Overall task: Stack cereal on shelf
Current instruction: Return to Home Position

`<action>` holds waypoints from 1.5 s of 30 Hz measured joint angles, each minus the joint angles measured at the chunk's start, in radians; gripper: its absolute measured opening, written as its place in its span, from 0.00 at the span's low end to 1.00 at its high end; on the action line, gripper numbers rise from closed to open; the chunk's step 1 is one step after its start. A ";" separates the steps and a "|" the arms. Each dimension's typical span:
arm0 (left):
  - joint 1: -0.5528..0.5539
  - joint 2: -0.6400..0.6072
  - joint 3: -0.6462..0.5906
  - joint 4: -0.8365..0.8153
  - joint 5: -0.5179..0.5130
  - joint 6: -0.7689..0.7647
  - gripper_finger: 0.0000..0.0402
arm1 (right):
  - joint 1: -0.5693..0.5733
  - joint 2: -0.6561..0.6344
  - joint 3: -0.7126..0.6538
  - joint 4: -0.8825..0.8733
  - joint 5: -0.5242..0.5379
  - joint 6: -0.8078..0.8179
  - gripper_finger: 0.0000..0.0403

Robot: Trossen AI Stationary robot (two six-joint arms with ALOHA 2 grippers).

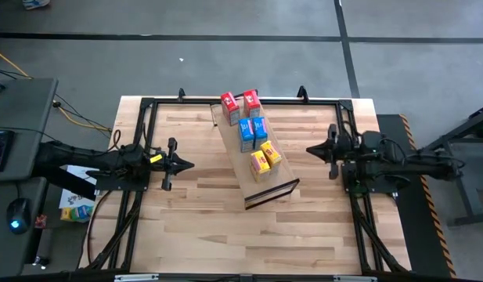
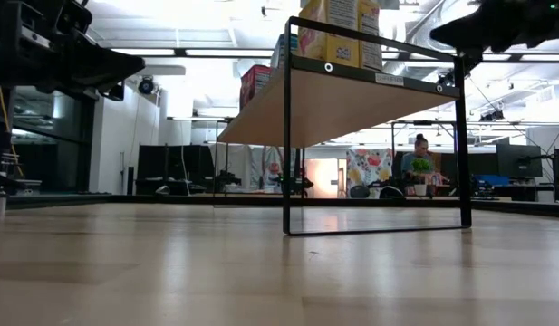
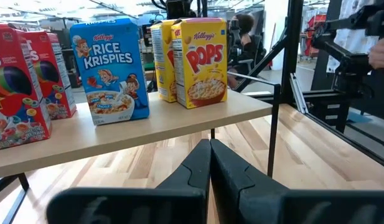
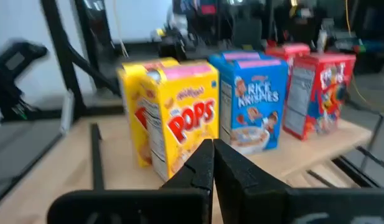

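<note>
Standing upright in three pairs along the long light-wood shelf panel (image 1: 268,184) with its thin dark rim are six small cardboard cereal boxes. The two red cardboard boxes (image 3: 11,87) are at the far end. The two blue Rice Krispies boxes (image 3: 107,68) are in the middle. The two yellow Pops boxes (image 3: 204,59) are nearest the raised dark lip at the near end. Each pair stands side by side, with the pairs just beside one another in a row.

The shelf is raised on thin dark metal legs and sits at a slant near the middle of the butcher-block tabletop (image 1: 194,227), a little toward its far edge.

The left gripper (image 1: 188,164) hangs over the table's left side, well apart from the shelf and pointing toward it. Its two dark fingers (image 3: 192,174) are pressed together with nothing between them. The right gripper (image 1: 311,148) hangs over the right side, also clear of the shelf and aimed at the boxes. Its fingers (image 4: 195,171) are closed to a thin slit and hold nothing.

Beyond the table, the low view shows a lit room with a seated person (image 2: 419,154) in the background.
</note>
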 joint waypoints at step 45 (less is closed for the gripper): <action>-0.021 -0.320 0.002 -0.220 0.000 0.000 0.00 | 0.055 -0.308 -0.347 0.139 0.115 0.077 0.00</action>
